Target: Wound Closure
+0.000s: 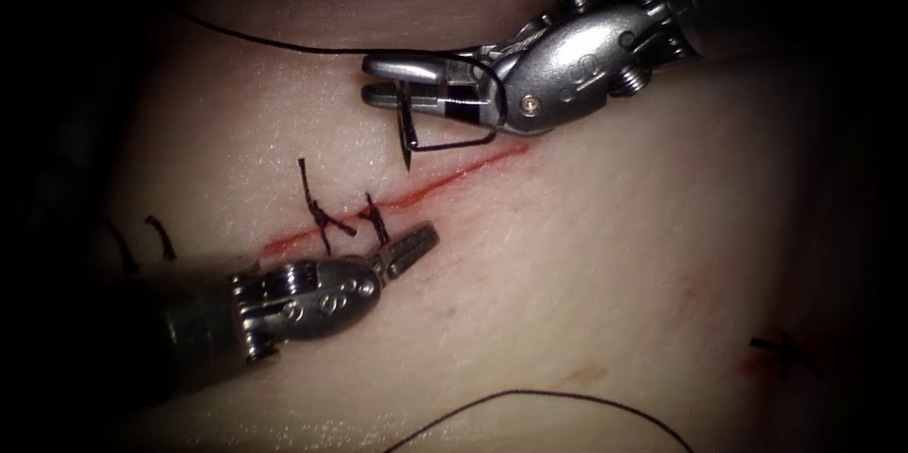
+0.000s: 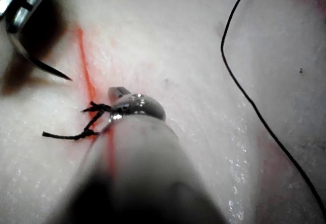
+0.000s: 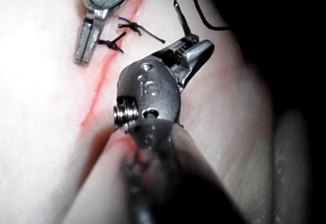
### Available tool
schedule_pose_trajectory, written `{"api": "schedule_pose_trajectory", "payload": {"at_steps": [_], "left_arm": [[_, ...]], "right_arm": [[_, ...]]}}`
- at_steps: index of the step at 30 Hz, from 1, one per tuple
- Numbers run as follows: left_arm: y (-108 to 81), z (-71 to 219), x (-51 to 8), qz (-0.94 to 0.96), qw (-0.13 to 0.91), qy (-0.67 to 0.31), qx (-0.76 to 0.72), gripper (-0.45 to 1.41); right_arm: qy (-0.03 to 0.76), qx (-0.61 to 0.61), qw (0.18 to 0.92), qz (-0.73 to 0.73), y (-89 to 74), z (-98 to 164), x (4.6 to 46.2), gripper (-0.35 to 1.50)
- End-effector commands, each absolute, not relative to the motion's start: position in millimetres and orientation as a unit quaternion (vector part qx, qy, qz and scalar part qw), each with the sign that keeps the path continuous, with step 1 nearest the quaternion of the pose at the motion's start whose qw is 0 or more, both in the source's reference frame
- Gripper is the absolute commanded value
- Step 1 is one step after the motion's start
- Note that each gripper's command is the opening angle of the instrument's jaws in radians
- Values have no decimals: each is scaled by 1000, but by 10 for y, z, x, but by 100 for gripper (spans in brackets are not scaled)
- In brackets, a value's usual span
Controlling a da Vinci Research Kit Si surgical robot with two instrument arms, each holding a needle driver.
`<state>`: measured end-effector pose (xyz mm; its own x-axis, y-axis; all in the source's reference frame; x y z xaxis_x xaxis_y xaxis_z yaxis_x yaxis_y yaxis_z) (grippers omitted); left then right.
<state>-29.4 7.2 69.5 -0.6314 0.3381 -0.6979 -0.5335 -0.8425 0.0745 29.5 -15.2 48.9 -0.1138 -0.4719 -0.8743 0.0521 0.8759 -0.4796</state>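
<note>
A: While the needle point(image 1: 409, 127) hangs free of the tissue point(image 1: 605, 254), just above the unstitched stretch of the cut point(image 1: 454, 179), where is it held?

B: Its tip points down at the tissue without touching. The right claw point(image 1: 378, 79) is clamped on it along the body of the curve, with thread point(image 1: 284, 44) trailing off to the left and looping round the jaws.

A: And how would one do this well?

B: In my judgement, keep the needle square in the jaws, tip perpendicular to the tissue, and set the bite in even line with the two knotted stitches point(image 1: 326, 217) already across the cut, left of the needle.

A: The other arm?

B: The left claw point(image 1: 421, 243) lies low, just right of those stitches, jaws closed or nearly so and holding nothing that I can see, its shaft entering from the lower left. The right tool reaches in from the upper right, wrist bent so its jaws point leftward, level over the cut.
</note>
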Motion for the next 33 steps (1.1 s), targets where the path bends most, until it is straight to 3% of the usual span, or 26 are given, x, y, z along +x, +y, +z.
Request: {"api": "schedule_pose_trajectory", "payload": {"at_steps": [1, 17, 33], "left_arm": [[73, 699, -299, 892, 243, 137, -356, -26], [70, 688, -293, 891, 243, 130, -361, -25], [67, 683, -288, 890, 240, 125, -366, -25]], "right_arm": [[719, -153, 645, -209, -157, 491, 304, -35], [714, -185, 629, -246, -171, 520, 308, -35], [657, -273, 620, -331, -194, 536, 303, -35]]}}
